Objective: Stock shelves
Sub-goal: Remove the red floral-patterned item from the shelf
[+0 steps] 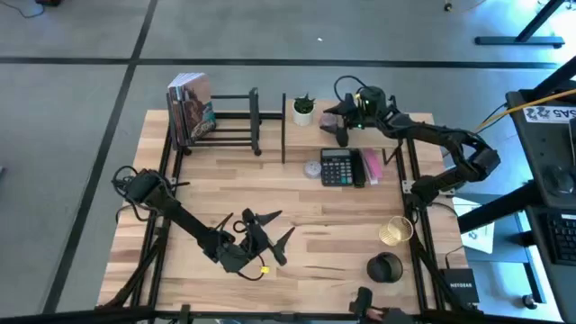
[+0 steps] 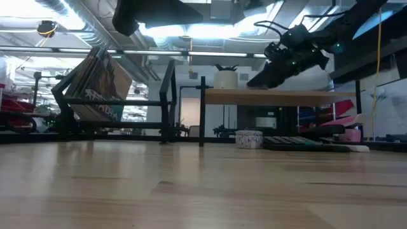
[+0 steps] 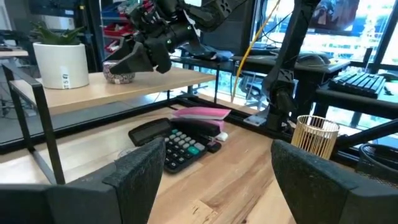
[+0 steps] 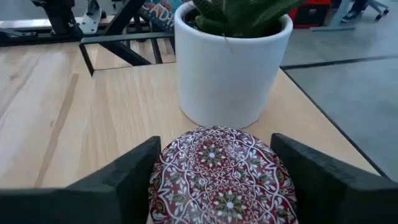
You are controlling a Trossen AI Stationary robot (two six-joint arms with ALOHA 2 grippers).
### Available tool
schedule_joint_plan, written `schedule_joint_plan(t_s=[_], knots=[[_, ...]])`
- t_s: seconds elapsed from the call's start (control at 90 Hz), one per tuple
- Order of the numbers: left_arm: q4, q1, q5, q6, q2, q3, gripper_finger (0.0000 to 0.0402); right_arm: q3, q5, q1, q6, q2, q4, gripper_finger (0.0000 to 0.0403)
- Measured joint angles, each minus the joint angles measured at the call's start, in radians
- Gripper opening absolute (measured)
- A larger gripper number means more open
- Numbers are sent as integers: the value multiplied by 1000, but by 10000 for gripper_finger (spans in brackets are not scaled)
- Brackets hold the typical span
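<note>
While the right gripper (image 4: 214, 186) sits over the top board of the wooden shelf (image 2: 280, 97), a round red patterned tin (image 4: 221, 174) lies between its fingers, which stand spread at either side of it; whether the pads touch the tin cannot be told. The tin rests on the board just beside the white plant pot (image 4: 231, 68), a spot that seems chosen to fill the upper level next to what is already there. The right arm reaches across from the table's right edge, bent at the elbow, its wrist tilted down toward the board. A calculator (image 1: 337, 167) and a pink item (image 1: 371, 165) lie on the level below. The black rack (image 1: 225, 121) at the far left holds leaning books (image 1: 191, 108). The left gripper (image 1: 270, 236) waits near the front, fingers wide and empty.
</note>
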Motion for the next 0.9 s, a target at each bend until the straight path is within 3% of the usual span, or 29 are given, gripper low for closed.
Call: schedule_joint_plan(t_s=[0.344,0.578,0.733,0.9], knots=[[-15,0,0,-4,0,0,276,38,49,6,-31,-22,-101,268],[-14,0,0,2,0,0,276,38,35,50,-35,-177,-179,265],[15,-6,0,32,-3,-1,276,38,17,193,-34,-290,-261,265],[39,-56,-7,111,-73,-1,276,37,58,445,-6,-307,-304,265]])
